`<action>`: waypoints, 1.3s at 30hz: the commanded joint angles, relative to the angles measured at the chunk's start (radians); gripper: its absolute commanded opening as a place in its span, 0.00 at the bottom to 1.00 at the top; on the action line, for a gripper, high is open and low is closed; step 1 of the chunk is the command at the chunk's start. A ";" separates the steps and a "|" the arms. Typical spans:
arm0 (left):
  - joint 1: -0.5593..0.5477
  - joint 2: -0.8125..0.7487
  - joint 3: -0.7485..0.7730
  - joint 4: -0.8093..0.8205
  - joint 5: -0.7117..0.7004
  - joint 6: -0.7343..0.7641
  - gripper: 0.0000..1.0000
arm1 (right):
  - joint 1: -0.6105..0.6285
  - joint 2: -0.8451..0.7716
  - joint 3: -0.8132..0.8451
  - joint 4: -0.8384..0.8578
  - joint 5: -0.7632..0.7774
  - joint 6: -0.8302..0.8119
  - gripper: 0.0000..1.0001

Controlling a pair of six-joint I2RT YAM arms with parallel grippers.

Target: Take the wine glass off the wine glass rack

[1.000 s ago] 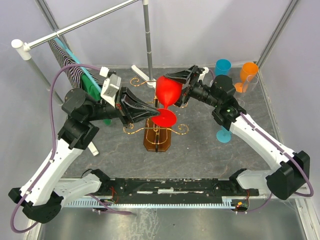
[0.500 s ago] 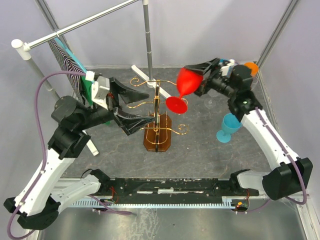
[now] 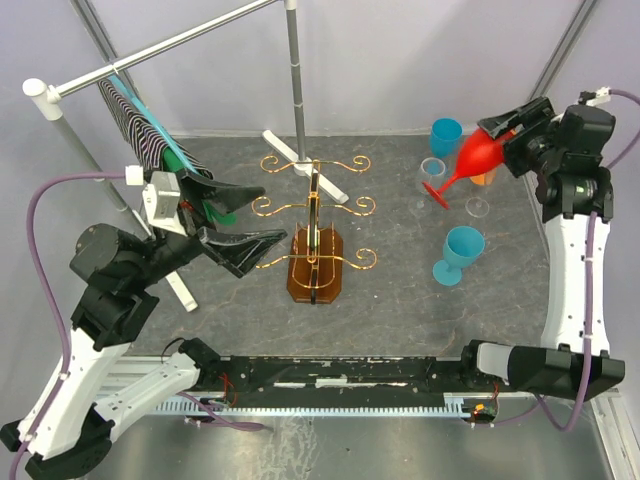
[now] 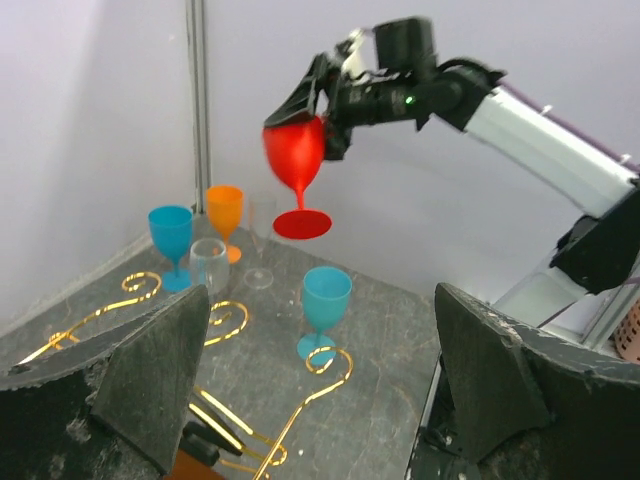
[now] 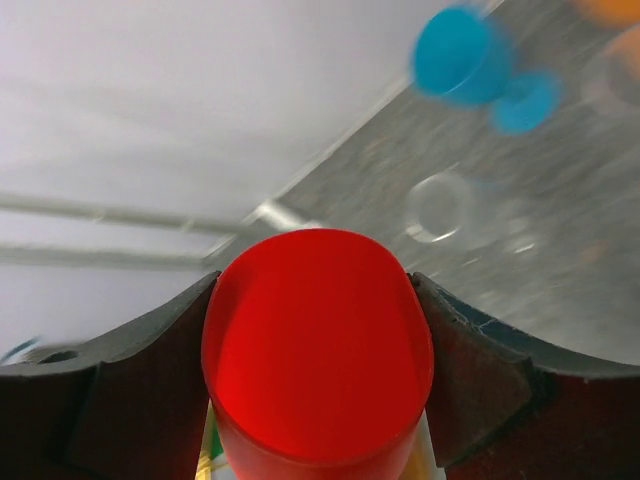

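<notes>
Shows red glass point(image 3: 478, 157) off the rack point(image 3: 314, 235) and out at the far right corner, against right beside the scrolls a second back; shows left arm pulled back toward near left as well, jaws now apart.

Grips the bowl of red glass with right gripper point(image 3: 493, 140), tilted, foot toward table centre, up in the air above the standing glasses. Leaves left gripper point(image 3: 272, 210) spread wide on nothing, left of rack, not touching it. Finds rack bare of glasses, upright mid-table.

Reads as removal done, carry-to-set-down in hand. Calls next for righting the glass, foot down, then lowering onto bare table point(image 3: 400, 300).

Crowded under the carry: clear glasses point(image 3: 432, 178), orange glass point(image 4: 225, 205), blue glasses point(image 3: 462, 250), all standing near each other. Hard to judge gaps from above; probably no free spot straight below. More open room between rack and blue glasses, and toward the near right edge. Little room behind the right wrist, with back and side walls point(image 3: 600, 90) near. Well apart from the scroll arms now, so no snag risk there.
</notes>
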 commanded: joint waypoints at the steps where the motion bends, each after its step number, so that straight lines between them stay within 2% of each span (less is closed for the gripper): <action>1: -0.002 -0.001 -0.023 -0.023 -0.040 0.047 0.99 | -0.002 -0.097 0.025 -0.125 0.459 -0.372 0.75; 4: -0.002 -0.006 -0.044 -0.017 -0.039 0.048 0.99 | -0.004 -0.138 -0.038 -0.086 0.675 -0.471 0.75; 11: -0.003 -0.007 -0.074 -0.004 -0.029 0.050 0.99 | -0.004 -0.180 -0.176 0.073 0.959 -0.634 0.74; 17: -0.002 -0.011 -0.091 0.016 -0.026 0.047 0.99 | -0.004 -0.264 -0.457 0.412 1.118 -0.713 0.74; 27: -0.002 -0.009 -0.105 0.001 -0.038 0.050 0.99 | -0.004 -0.347 -0.874 1.085 1.172 -0.828 0.72; 31: -0.002 0.004 -0.109 0.003 -0.034 0.048 0.99 | -0.004 -0.339 -0.951 1.187 1.147 -0.847 0.74; 35: -0.002 0.029 -0.100 0.005 -0.019 0.047 0.99 | -0.004 -0.295 -1.069 1.416 1.112 -0.915 0.76; 39: -0.001 0.055 -0.099 0.005 -0.008 0.047 0.99 | -0.004 -0.243 -1.110 1.424 1.121 -0.911 0.79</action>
